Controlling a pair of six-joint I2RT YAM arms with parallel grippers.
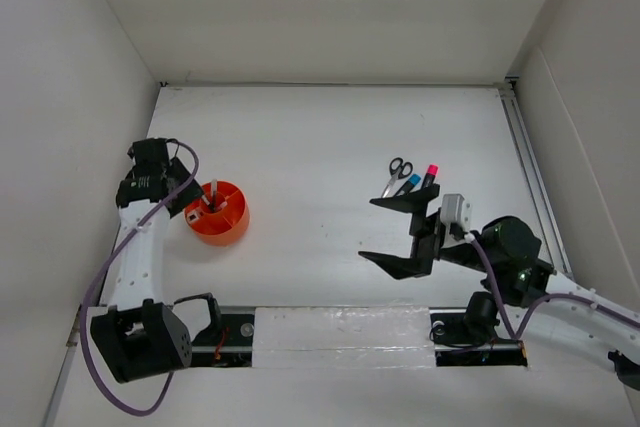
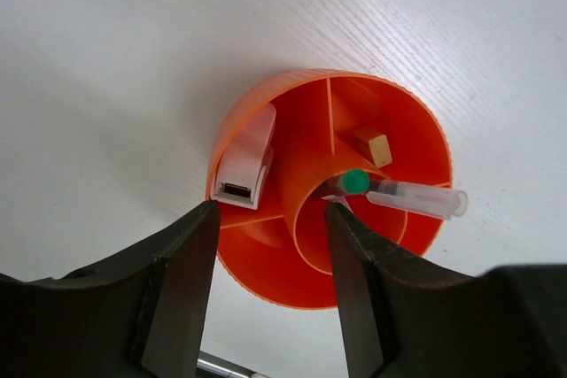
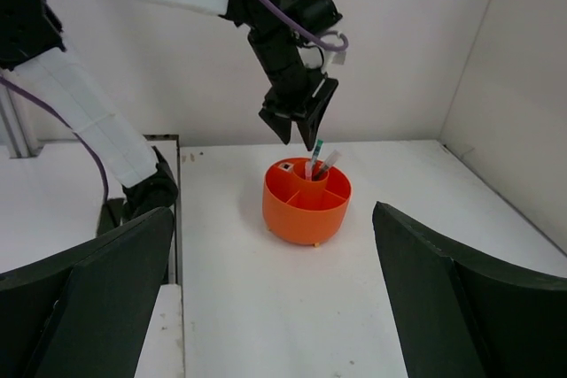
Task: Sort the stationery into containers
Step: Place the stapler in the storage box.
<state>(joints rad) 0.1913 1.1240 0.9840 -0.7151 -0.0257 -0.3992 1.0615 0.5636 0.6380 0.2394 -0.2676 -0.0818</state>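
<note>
Seen from above, the left gripper [image 1: 196, 205] hung over the orange cup [image 1: 222, 219]. The scissors [image 1: 398, 168], blue highlighter [image 1: 408, 185] and pink highlighter [image 1: 429, 176] lay well apart from it, close by the right gripper [image 1: 368, 230], whose fingers stood wide and bare, probably meant for them.

The left wrist camera showed its fingers [image 2: 182, 263] partly spread, gripping nothing, one by the cup's rim, the other in front of the centre tube where a green-tipped pen [image 2: 356, 181] leaned.

The right wrist camera looked across at the cup with pens poking up.
</note>
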